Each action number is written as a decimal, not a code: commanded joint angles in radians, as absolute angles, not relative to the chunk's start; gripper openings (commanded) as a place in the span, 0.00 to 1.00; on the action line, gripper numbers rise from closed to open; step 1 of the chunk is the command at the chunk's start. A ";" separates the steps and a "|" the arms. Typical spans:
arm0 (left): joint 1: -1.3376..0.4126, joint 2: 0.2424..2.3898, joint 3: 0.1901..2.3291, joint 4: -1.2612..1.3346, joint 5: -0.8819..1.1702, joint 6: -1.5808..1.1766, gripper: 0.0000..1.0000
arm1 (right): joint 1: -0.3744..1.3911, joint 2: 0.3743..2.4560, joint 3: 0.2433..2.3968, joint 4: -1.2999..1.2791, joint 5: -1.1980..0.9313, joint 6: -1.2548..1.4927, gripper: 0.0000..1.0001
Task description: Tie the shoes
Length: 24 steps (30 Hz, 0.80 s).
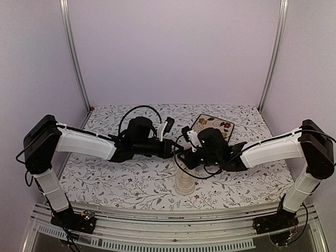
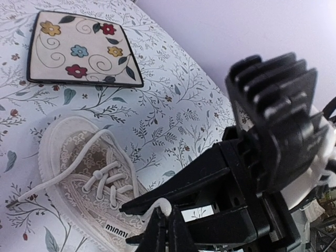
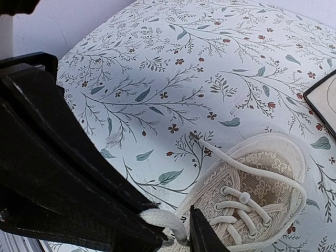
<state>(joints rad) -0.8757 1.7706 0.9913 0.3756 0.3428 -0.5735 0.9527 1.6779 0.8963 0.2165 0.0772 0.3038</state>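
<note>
The cream-white sneaker point(image 1: 184, 181) lies on the table under both grippers, mostly hidden in the top view. The left wrist view shows it point(image 2: 79, 173) with its laces crossed and knotted once. My left gripper point(image 2: 168, 223) is shut on a white lace loop point(image 2: 167, 209) above the shoe. My right gripper point(image 3: 178, 231) is closing on another stretch of lace point(image 3: 167, 220) above the sneaker point(image 3: 262, 199). One free lace end point(image 3: 195, 136) trails onto the table. In the top view the left gripper point(image 1: 176, 149) and right gripper point(image 1: 185, 157) nearly touch.
The square floral tile point(image 1: 212, 126) lies behind the shoe to the right; it also shows in the left wrist view point(image 2: 79, 47). The floral tablecloth point(image 1: 121, 178) covers the table. Walls stand close on three sides.
</note>
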 commanded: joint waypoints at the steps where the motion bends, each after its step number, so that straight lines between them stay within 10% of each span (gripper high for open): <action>1: -0.870 1.791 1.015 0.349 0.363 -0.564 0.00 | 0.952 1.672 0.899 0.255 0.150 0.352 0.16; 8: -0.868 1.793 1.029 0.321 0.358 -0.526 0.00 | 0.954 1.659 0.884 0.247 0.186 0.385 0.02; 12: -0.839 1.781 1.036 0.280 0.343 -0.469 0.44 | 0.952 1.654 0.869 0.247 0.187 0.400 0.02; 16: -0.770 1.758 0.982 0.308 0.333 -0.408 0.63 | 0.952 1.648 0.859 0.248 0.188 0.412 0.02; 24: -0.678 1.878 1.043 0.242 0.372 -0.210 0.60 | 0.954 1.651 0.860 0.252 0.182 0.417 0.02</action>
